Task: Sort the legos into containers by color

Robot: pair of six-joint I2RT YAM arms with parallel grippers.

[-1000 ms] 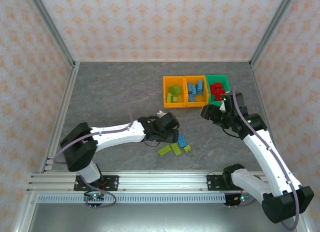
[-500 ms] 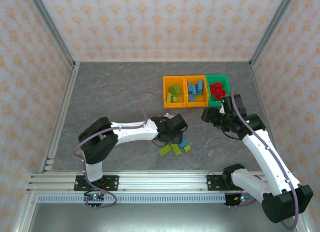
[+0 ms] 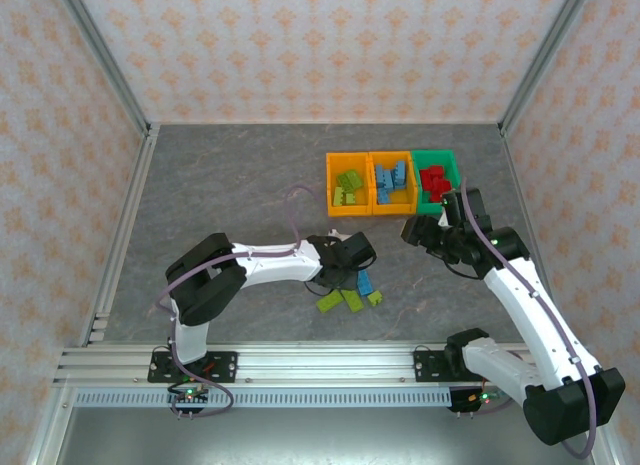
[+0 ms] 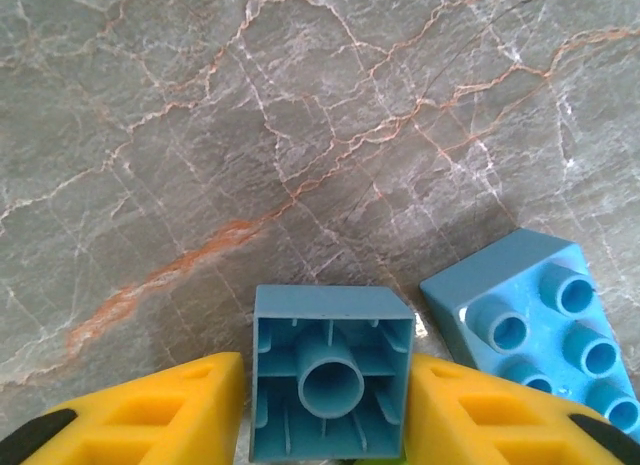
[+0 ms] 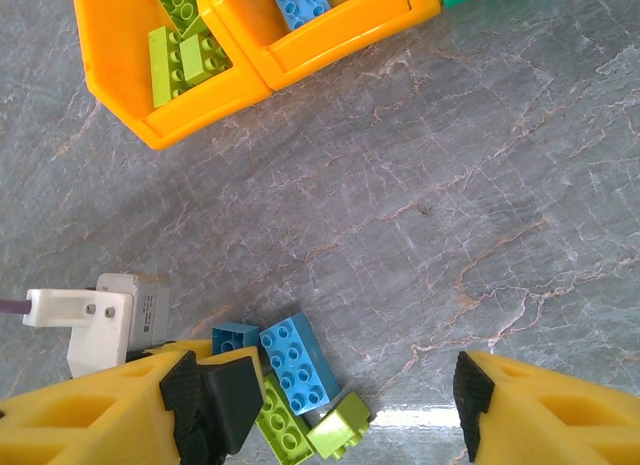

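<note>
My left hand [image 4: 325,410] is low over the loose pile [image 3: 352,293] toward the near edge of the desk [image 3: 220,185]. It's pinching a small light blue brick [image 4: 330,380], hollow side facing the wrist camera. A larger light blue brick [image 4: 530,330] lies just beside it, and lime bricks [image 3: 345,300] sit nearer the edge. Right hand [image 5: 330,405] is spread wide, holding nothing, hovering farther back. Step: blue pick. Next I'd lift straight up, carry to the middle orange-yellow bin [image 3: 393,212] holding blue ones toward the far edge, and release.

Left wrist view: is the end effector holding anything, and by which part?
The left end effector pinches a light blue brick by its opposite side walls, underside facing the camera.
</note>
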